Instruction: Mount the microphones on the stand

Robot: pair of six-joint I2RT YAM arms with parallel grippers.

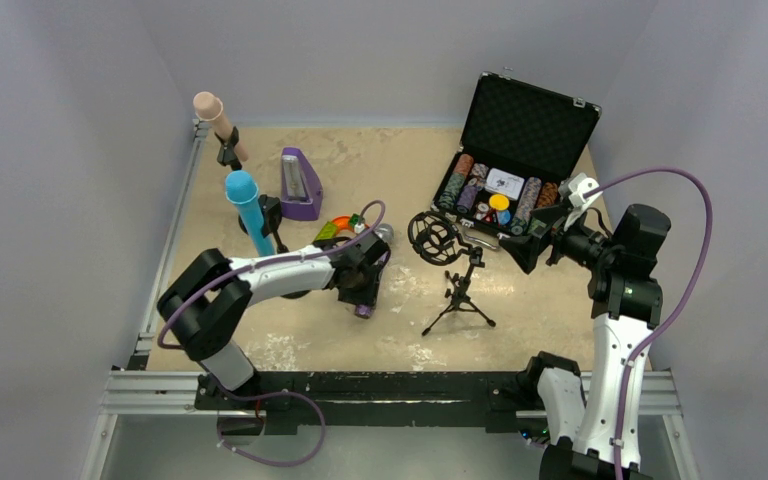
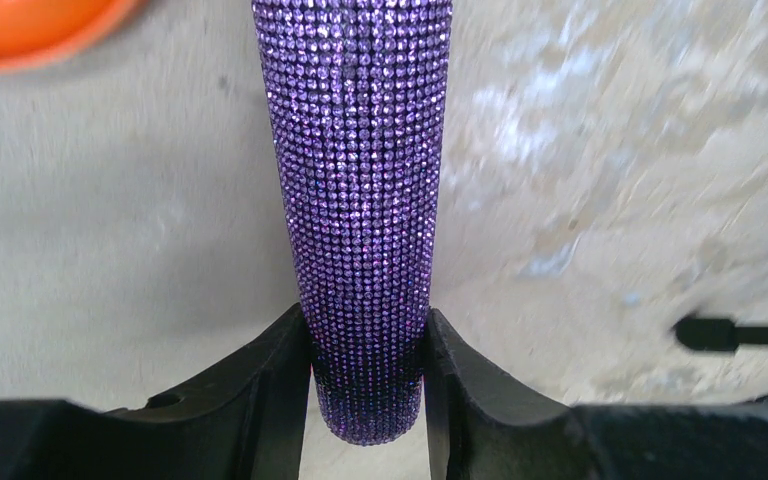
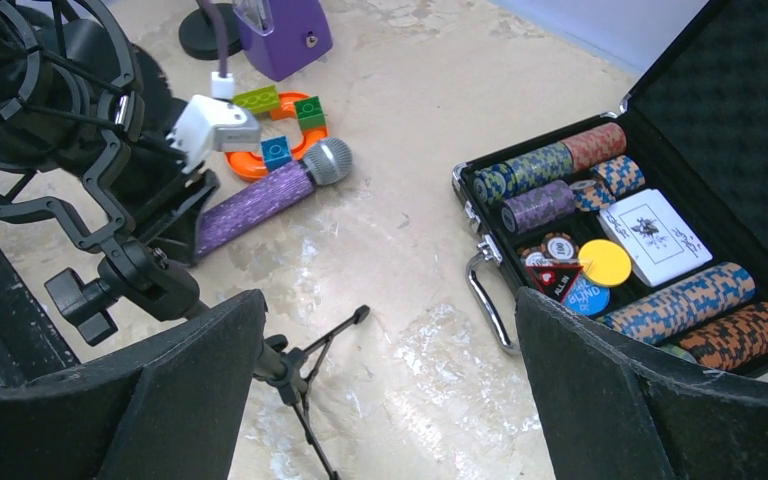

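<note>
White walls are hemming in the worktop (image 1: 380, 345) on its left, back and right. Bare surface is lying open along the near edge, around the one empty tripod shock-mount stand (image 1: 457, 290). The left end effector (image 1: 364, 296) is pinching the tail end of the glittery purple microphone (image 2: 355, 200), both fingers pressing its sides. That microphone is lying flat on the worktop. The right end effector (image 3: 382, 330) is hanging spread wide, gripping nothing, near the single poker chip case (image 1: 520, 150). Three microphones are showing. The pink-beige microphone (image 1: 216, 118) and light blue microphone (image 1: 248, 210) are sitting in two stands at back left, one purple metronome (image 1: 299, 185) beside them.
</note>
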